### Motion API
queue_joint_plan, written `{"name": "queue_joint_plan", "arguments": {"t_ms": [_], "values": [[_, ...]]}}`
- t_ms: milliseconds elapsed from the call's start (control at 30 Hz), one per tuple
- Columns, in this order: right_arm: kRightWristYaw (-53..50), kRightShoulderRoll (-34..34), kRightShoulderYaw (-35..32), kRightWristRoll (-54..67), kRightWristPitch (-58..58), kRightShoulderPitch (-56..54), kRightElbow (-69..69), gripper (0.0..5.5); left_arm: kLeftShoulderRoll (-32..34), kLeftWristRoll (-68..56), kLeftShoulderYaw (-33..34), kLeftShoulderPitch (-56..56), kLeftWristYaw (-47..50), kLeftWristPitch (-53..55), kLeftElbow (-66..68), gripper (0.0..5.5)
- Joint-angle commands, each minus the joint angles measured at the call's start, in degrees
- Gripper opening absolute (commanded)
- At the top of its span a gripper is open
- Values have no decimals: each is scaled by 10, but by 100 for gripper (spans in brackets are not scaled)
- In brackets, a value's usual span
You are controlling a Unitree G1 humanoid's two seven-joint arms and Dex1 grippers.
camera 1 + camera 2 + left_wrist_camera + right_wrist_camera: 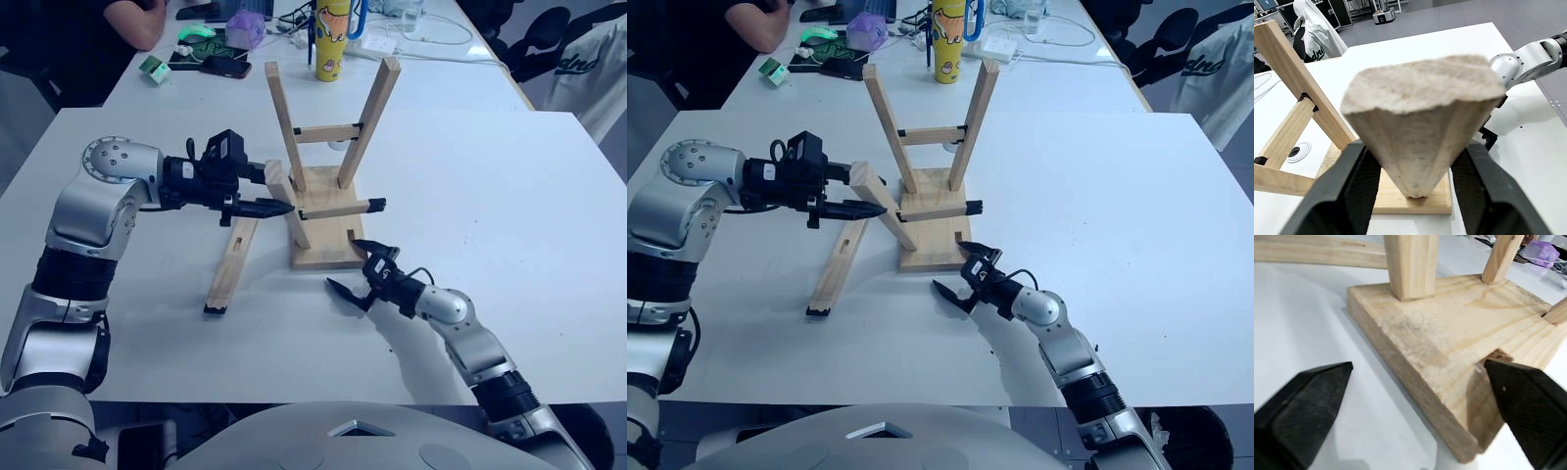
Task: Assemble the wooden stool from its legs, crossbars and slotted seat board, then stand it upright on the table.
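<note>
Because the square-cut wood looked stiff, light and rough-grained, we judged the tilted leg [291, 213] best pinched near its top end, where our left gripper [271, 192] was opening around it above the flat seat board [328, 247] on the table [509, 196]. Our right gripper [348, 266] stood spread wide beside the board's near corner

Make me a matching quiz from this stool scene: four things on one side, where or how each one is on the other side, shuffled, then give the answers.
Things
1. seat board
2. loose leg
3. left gripper
4. right gripper

States
A. open, beside the board's near corner
B. opening around a tilted leg
C. flat on the table, under two upright legs
D. lying on the table, left of the board

Pairs: 1-C, 2-D, 3-B, 4-A
</note>
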Motion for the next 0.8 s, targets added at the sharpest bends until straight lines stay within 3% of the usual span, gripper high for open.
{"name": "queue_joint_plan", "arguments": {"t_ms": [33, 233, 367, 500, 567, 667, 800], "values": [[-13, 15, 20, -29, 23, 12, 31, 500, -21, 1, 27, -7, 39, 24, 9, 268], [-58, 25, 17, -73, 11, -1, 57, 500, -9, -50, 124, 0, 90, 60, -67, 361], [-95, 27, 8, -92, 5, -15, 77, 500, 0, -90, 201, 38, 141, 96, -123, 361], [-123, 27, 0, -108, -6, -32, 102, 500, -29, -94, 273, 165, 218, 103, -148, 361], [-126, 27, -3, -109, -14, -42, 113, 500, -73, -63, 266, 240, 279, 82, -158, 361], [-121, 28, -2, -108, -19, -47, 118, 500, -154, 16, 200, 362, 397, 57, -210, 361], [-92, 30, -11, -68, -14, -26, 102, 500, -207, 129, 127, 438, 525, 52, -256, 380]]}}
